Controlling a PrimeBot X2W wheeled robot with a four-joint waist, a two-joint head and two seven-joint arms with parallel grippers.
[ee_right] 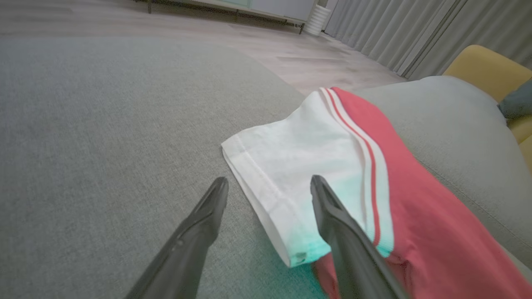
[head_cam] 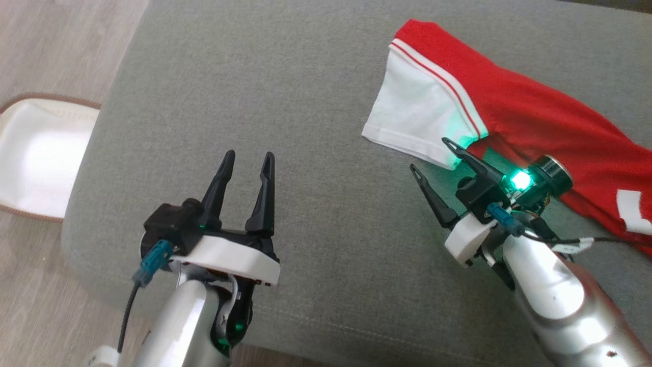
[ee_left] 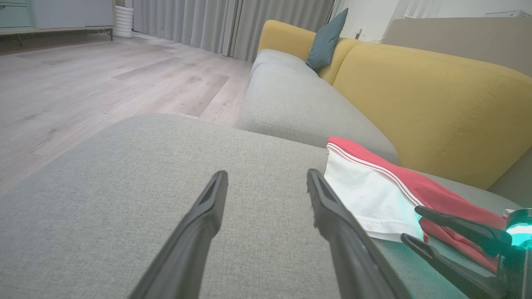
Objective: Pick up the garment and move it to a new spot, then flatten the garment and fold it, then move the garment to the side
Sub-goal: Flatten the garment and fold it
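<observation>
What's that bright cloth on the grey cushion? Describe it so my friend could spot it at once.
Find the grey cushion beside the yellow sofa back. On its right side, just past the open right gripper, lies the garment. It is the one red cloth there, with a white short sleeve trimmed in red-and-white stripes.

Soft, even daylight fills all 3 views, and shadows on the grey cushion (head_cam: 316, 102) are faint. A green lamp (head_cam: 519, 179) on the right wrist throws a teal glow onto the white sleeve hem of the garment (head_cam: 535, 117) and the fabric beneath. The white mat (head_cam: 35, 158) is blown out, and the silver forearm (head_cam: 550, 285) shows glare. Both wrist views bow at the edges, and the right one looks hazy.
</observation>
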